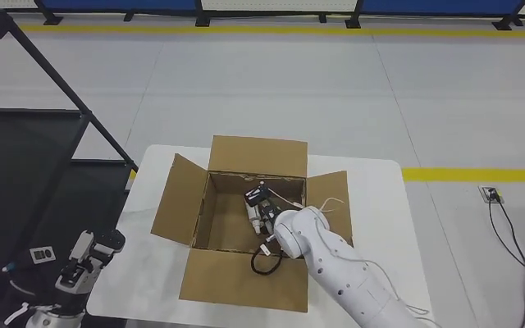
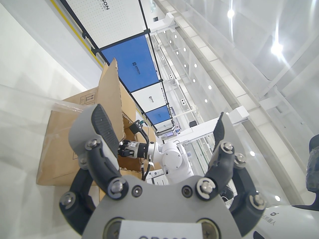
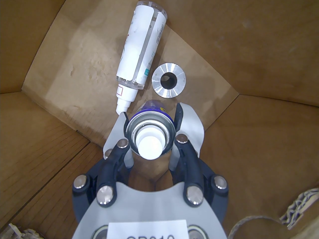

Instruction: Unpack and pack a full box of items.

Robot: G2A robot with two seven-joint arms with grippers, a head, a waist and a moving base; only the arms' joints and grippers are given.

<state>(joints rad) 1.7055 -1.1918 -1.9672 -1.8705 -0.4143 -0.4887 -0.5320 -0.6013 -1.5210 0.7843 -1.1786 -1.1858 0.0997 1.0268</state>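
Note:
An open cardboard box (image 1: 258, 156) stands on the white table (image 1: 369, 189). My right gripper (image 3: 151, 118) is down inside it, opening around an upright blue spray can (image 3: 149, 131) with a white nozzle; its fingers (image 3: 190, 123) are on both sides of the can. On the box floor just beyond lie a white bottle (image 3: 140, 50) on its side and a silver metal ring-shaped part (image 3: 169, 80). From above, the right gripper (image 1: 261, 215) is near the middle of the box. My left gripper (image 2: 160, 120) stands open and holds nothing, off the table's near left corner (image 1: 82, 261).
The box's four flaps are folded outward; the left flap (image 2: 109, 95) rises beside my left gripper. A black cable (image 1: 264, 264) hangs off the right arm over the near box wall. A dark frame (image 1: 49, 74) stands left of the table.

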